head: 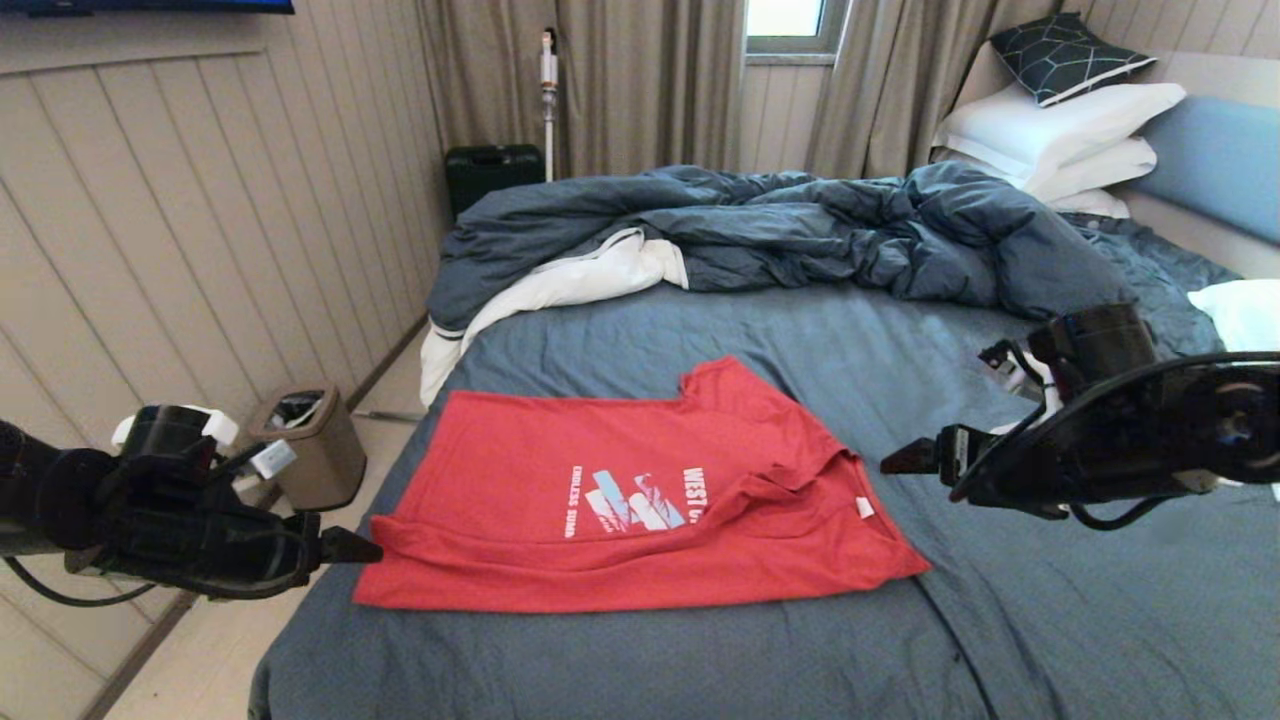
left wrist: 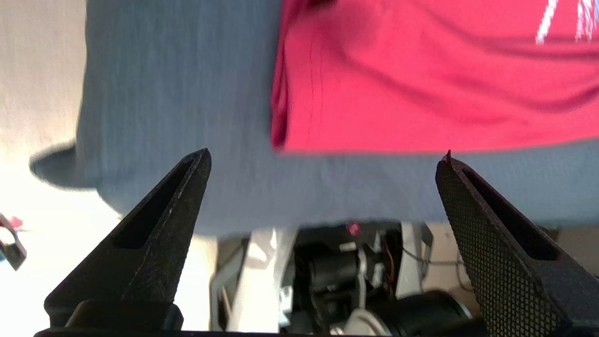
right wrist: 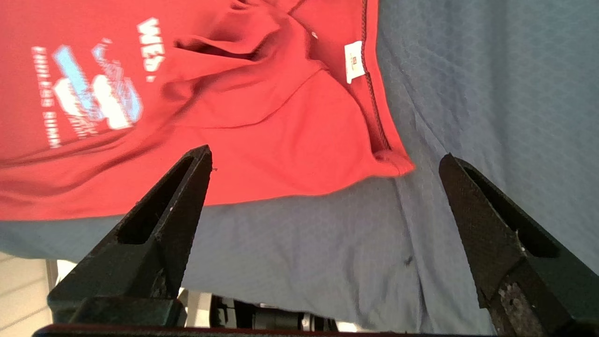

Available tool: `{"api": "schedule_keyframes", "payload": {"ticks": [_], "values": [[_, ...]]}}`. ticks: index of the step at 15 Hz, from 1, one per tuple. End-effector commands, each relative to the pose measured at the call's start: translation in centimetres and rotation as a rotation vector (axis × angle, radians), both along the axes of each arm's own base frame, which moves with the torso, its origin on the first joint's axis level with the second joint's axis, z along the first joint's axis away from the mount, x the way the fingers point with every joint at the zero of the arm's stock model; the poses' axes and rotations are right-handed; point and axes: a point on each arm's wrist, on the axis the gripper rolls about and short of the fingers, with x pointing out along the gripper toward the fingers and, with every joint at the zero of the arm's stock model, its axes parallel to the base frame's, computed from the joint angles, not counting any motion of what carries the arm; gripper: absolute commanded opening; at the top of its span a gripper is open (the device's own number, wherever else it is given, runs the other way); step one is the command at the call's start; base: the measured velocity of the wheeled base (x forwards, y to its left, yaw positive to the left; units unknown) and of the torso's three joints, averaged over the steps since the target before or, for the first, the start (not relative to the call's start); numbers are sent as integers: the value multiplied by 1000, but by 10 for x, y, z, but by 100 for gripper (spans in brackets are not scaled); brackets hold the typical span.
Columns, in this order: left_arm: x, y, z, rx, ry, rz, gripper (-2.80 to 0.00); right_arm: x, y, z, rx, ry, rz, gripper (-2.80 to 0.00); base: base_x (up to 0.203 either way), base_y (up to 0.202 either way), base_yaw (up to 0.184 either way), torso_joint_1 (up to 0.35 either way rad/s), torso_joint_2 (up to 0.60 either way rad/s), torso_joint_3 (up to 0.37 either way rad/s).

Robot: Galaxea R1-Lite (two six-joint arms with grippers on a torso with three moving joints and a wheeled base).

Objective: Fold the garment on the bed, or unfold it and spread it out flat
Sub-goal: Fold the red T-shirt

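- Counting one red garment [head: 640, 490] lying half-folded on the near part of the bed [head: 850, 350], we see one rumpled duvet [head: 780, 235] and three white pillows [head: 1060, 135] behind it
- Our left gripper [head: 350, 545] hovers beside its left edge, jaws apart, empty
- Our right gripper [head: 915, 455] hovers near the collar, jaws apart, empty

The left gripper [head: 350, 548] sits low at eight o'clock and the right gripper [head: 905, 458] at three o'clock, both empty with fingers spread wide.
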Motion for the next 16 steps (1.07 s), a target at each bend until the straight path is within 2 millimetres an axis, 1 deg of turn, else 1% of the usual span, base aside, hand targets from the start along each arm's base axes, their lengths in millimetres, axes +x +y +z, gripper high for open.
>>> {"api": "schedule_keyframes", "payload": {"ticks": [1, 3, 5, 8, 11, 14, 16], "values": [[6, -3, -8, 5, 6, -6, 0, 15, -3, -22, -1, 50, -9, 0, 0, 0, 0, 0, 0, 0], [11, -7, -13, 22, 1, 19, 0, 25, -4, -34, -12, 49, 2, 0, 0, 0, 0, 0, 0, 0], [9, -11, -12, 14, 8, 28, 0, 30, -3, -40, -14, 54, 8, 0, 0, 0, 0, 0, 0, 0], [10, -13, -14, 23, 5, 60, 0, 29, -4, -36, -14, 46, 4, 0, 0, 0, 0, 0, 0, 0], [7, -14, -21, 50, 16, 91, 0, 23, -4, -26, -12, 17, 1, 0, 0, 0, 0, 0, 0, 0], [13, -23, -27, 72, 33, 131, 0, 22, -4, -21, -10, 4, -1, 0, 0, 0, 0, 0, 0, 0], [16, -30, -22, 43, 33, 152, 0, 22, -4, -20, -11, -2, 0, 0, 0, 0, 0, 0, 0, 0]]}}
